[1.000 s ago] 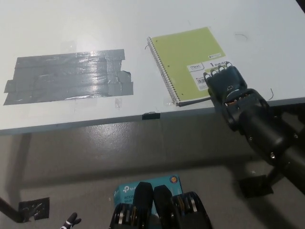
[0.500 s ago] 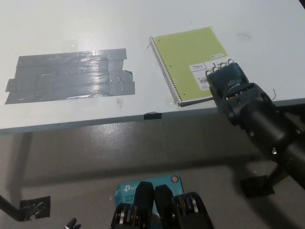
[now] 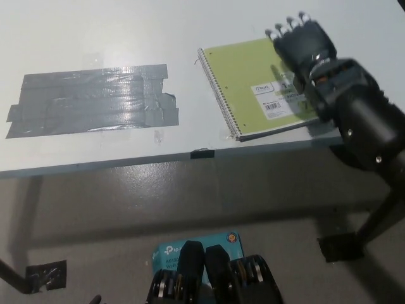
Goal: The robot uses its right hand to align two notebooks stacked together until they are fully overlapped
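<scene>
A white flat worktop (image 3: 95, 38) carries a patch of grey tape strips (image 3: 95, 101) near its front edge; below lies grey floor (image 3: 95, 221) with a teal cardboard box (image 3: 166, 252).

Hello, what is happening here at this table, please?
The black right robot hand reaches over the far right corner of a green spiral notebook lying near the white table's front edge. Only this one cover shows clearly. A patch of grey tape lies to the left. The left robot hand is not in view.
</scene>
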